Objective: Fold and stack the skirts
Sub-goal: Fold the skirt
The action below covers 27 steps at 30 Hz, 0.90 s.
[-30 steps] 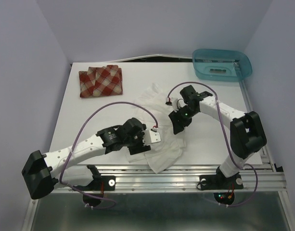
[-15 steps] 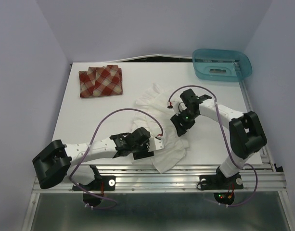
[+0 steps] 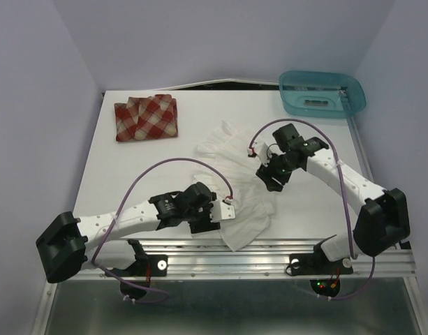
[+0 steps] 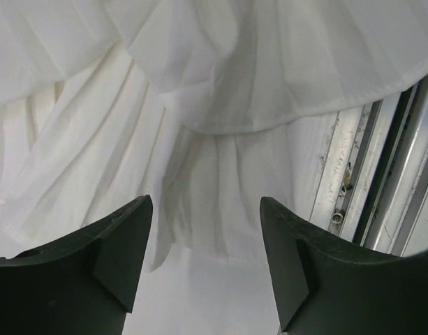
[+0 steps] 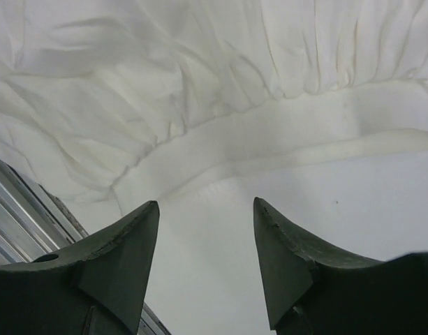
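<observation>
Right claw [image 3: 273,183] farther right at the white skirt [image 3: 226,148] edge, its elbow [image 3: 385,222] lower, farther out

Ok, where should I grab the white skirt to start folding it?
Probably the flat band on the right edge of the white skirt, coming low from the table beside it. It lies smooth below the gathers, straight ahead of the open right end effector.

No writing, brand or number is showing clearly enough to read in any view. The teal basket [image 3: 289,98] at the desk's far right corner is showing a pale oblong patch, too small to make out.
</observation>
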{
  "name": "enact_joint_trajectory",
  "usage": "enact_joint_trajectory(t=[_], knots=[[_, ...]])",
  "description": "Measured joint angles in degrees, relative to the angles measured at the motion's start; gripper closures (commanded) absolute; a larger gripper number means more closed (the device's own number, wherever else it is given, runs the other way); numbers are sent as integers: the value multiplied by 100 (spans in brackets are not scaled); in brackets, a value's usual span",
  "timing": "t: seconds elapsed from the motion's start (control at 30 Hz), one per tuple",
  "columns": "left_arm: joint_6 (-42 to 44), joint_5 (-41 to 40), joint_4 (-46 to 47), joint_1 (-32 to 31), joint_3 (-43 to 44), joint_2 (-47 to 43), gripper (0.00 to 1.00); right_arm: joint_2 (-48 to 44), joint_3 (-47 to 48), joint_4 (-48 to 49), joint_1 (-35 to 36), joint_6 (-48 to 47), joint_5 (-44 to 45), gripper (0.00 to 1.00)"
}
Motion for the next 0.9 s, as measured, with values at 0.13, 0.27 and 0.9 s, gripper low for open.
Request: enact_joint_trajectory(t=[0.13,0.27,0.9], knots=[[308,308,-225,0,0,7,26,-859,-387,-11,66,-647,114,38],[664,496,-393,0,0,96,26,-1499,-975,20,437,-1158,164,38],[1224,691,-389,0,-186,518,29,-2356,-3383,2306,1694,-2470,1196,41]])
